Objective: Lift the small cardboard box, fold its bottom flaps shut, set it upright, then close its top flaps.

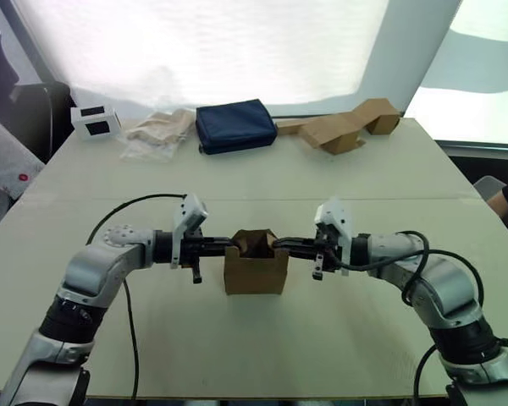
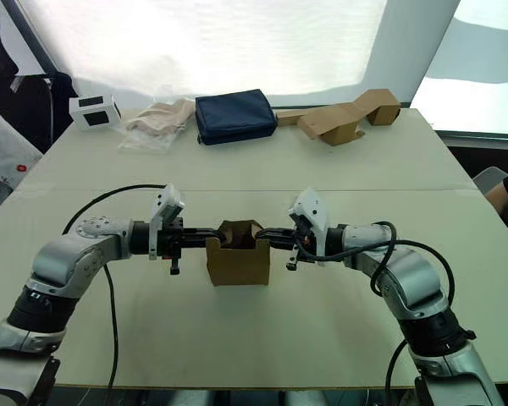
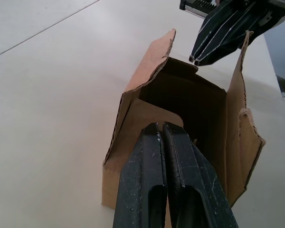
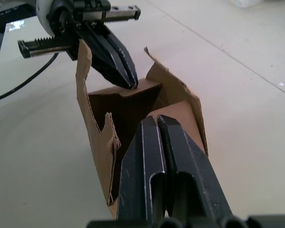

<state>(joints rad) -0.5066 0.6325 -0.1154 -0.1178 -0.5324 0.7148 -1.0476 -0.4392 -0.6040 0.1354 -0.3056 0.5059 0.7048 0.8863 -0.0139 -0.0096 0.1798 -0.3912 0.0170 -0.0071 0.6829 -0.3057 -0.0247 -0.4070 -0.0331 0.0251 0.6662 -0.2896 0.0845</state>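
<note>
The small cardboard box (image 1: 256,271) stands upright on the table (image 1: 339,338), midway between my two arms. Its top flaps (image 3: 152,113) are partly folded: the two side flaps are pushed down into the opening, while the other two flaps (image 3: 154,57) still stand up. My left gripper (image 1: 230,246) is shut, its tips resting on the left side flap. From the opposite side my right gripper (image 1: 279,245), also shut, presses its tips on the right side flap (image 4: 178,111). In the right wrist view the left gripper (image 4: 131,84) touches the far flap's edge.
Along the table's far edge lie a white box with dark windows (image 1: 96,121), a clear bag of beige material (image 1: 157,134), a navy pouch (image 1: 234,125) and tan folded cardboard pieces (image 1: 349,127). A person's sleeve (image 1: 0,173) shows at the left.
</note>
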